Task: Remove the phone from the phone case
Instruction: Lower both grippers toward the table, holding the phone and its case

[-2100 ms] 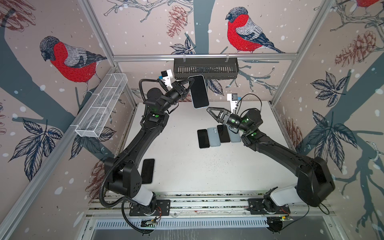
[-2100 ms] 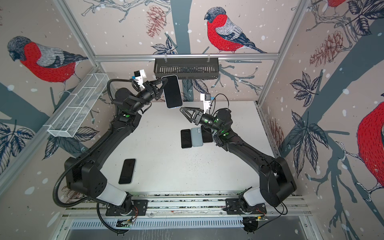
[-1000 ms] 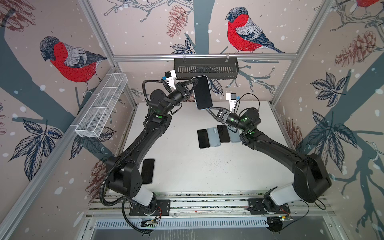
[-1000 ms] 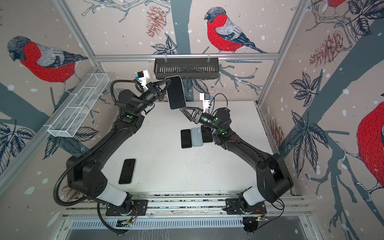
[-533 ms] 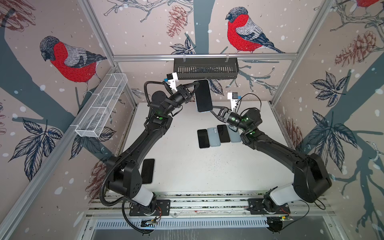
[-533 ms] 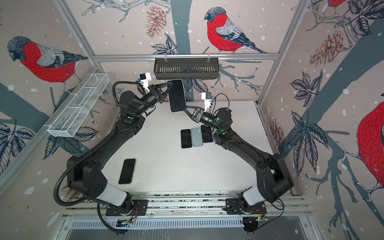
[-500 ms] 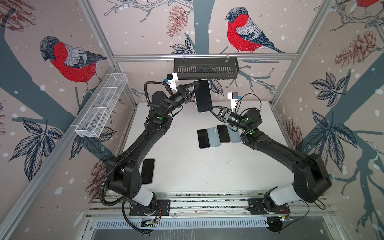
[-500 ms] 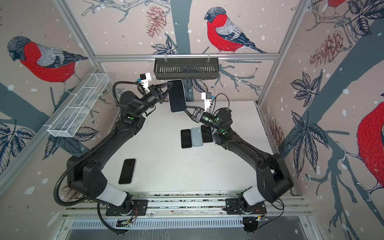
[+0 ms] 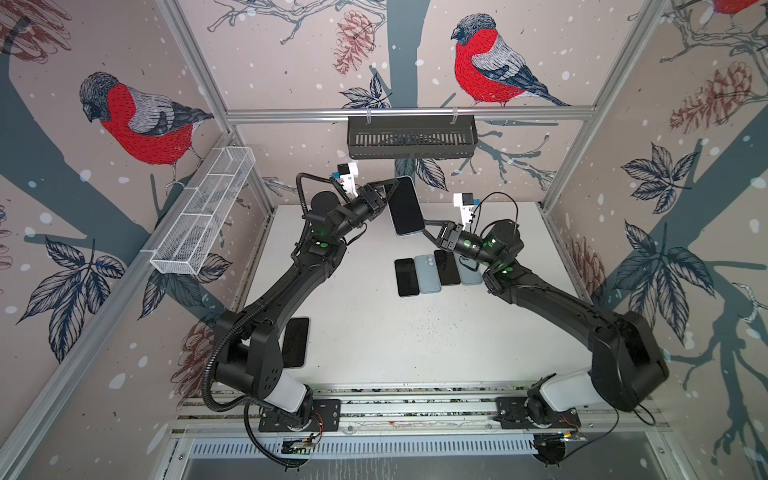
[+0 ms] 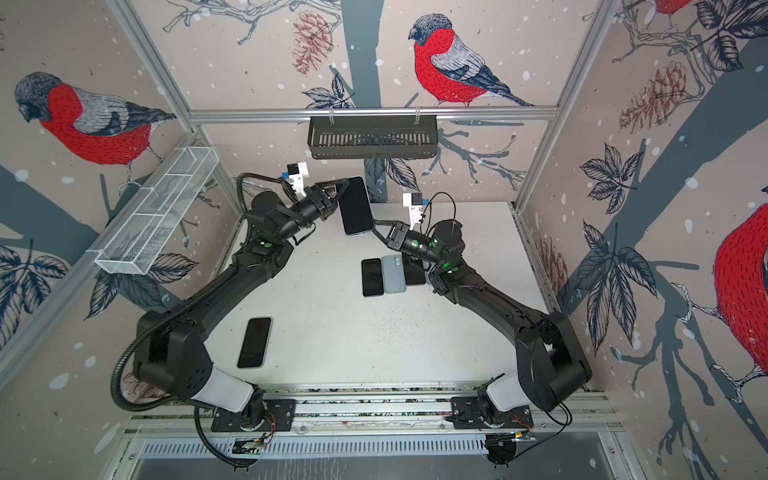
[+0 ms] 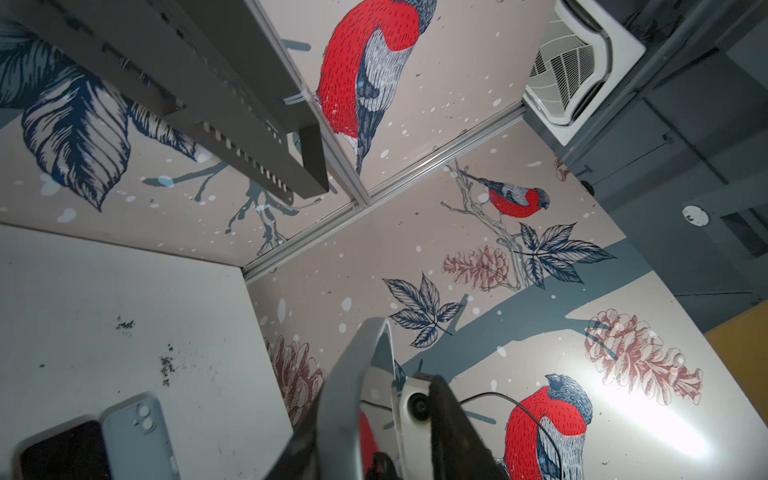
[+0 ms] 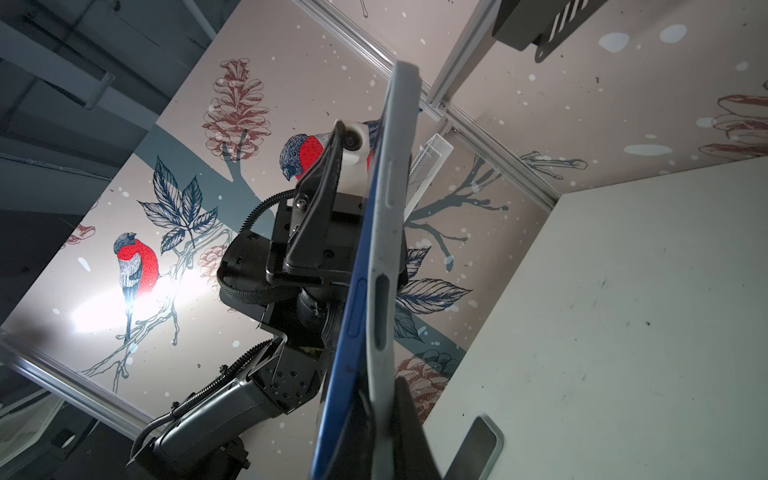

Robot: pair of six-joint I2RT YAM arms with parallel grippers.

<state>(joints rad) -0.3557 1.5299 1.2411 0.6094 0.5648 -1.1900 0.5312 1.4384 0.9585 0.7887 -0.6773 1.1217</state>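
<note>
The phone [image 9: 406, 208], dark screen up, hangs in the air above the back of the table, still sitting in its pale grey phone case [image 12: 388, 232]. In the right wrist view the phone's blue edge [image 12: 349, 316] stands a little apart from the case at the near end. My right gripper [image 9: 428, 231] is shut on the case's lower corner, one finger inside the lip. My left gripper [image 9: 388, 192] is at the phone's upper end, open; one finger [image 11: 453, 436] stands clear of the case edge [image 11: 353, 395].
On the white table [image 9: 374, 324] lies a row of two black phones [image 9: 406, 277] and two pale blue cases [image 9: 428, 273] under the right wrist. Another black phone [image 9: 296, 341] lies by the left arm's base. A black basket [image 9: 411, 137] and a white wire basket [image 9: 203, 216] hang on the walls.
My right gripper moved slightly down and shut on the case's lower corner. My left gripper, shut on the phone before, has opened. The phone came down lower.
</note>
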